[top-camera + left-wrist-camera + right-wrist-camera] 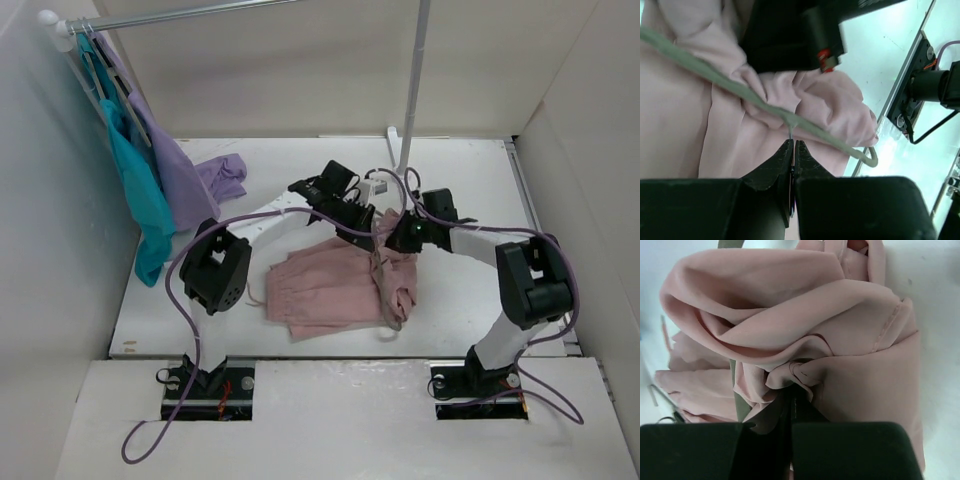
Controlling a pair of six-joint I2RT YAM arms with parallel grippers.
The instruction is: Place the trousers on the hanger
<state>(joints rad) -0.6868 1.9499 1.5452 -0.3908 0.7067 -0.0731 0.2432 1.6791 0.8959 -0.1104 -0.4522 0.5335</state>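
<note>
1. Left wrist view: the left gripper (792,150) has its jaws closed on the thin wire hook of the hanger (740,90). The hanger's bar runs diagonally just ahead of them, against the trousers (690,125).
2. The right gripper (791,395) has its jaws pinched shut on a bunched fold of the trousers, with the bar just to their left.
3. The trousers lie mid-table (200,310), and both grippers meet at their right end.
4. The next pull likely needs to draw the fabric across the bar's long axis, not along it.

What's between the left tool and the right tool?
Top external view: bunched fabric of the trousers and the hanger fill the gap between the left tool and the right tool.
</note>
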